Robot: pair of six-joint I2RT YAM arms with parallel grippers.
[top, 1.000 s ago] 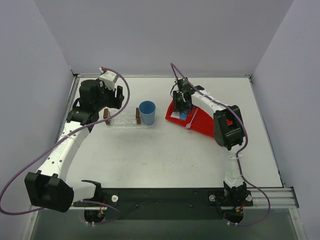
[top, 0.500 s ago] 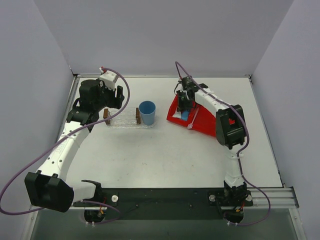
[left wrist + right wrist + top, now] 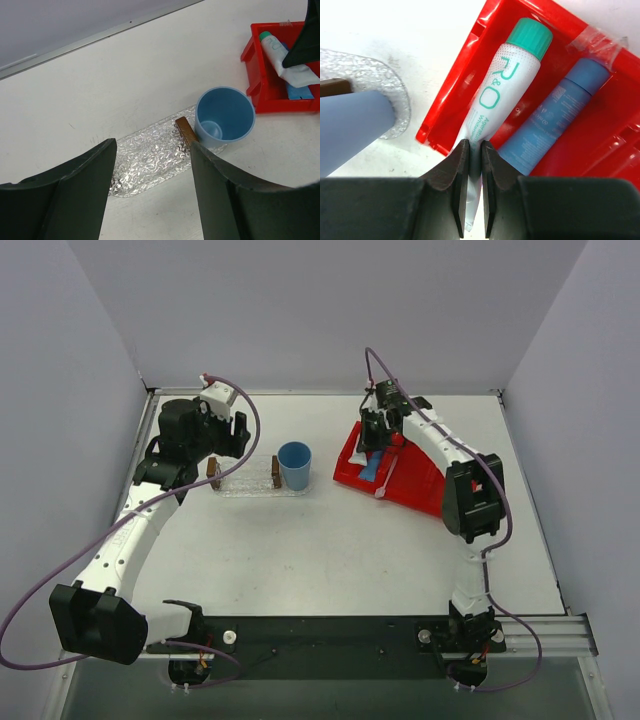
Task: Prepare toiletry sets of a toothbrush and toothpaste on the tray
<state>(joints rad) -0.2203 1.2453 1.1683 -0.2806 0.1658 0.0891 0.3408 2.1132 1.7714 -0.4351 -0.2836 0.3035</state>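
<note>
Early stage: the tray (image 3: pixel 150 157) carried no set yet, jaws of the right gripper (image 3: pixel 470 150) pinched the white toothpaste (image 3: pixel 500 95) by its tail in the red bin (image 3: pixel 460 80), left gripper (image 3: pixel 152 150) jaws spread, idle.

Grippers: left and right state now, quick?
Left gripper: open, empty.
Right gripper: shut on the crimped end of the white toothpaste tube with teal cap.

a robotics lab cell: white table (image 3: pixel 330 560) boxed by plain grey walls (image 3: pixel 300 310), robot arms (image 3: pixel 130 530) bolted on.
</note>
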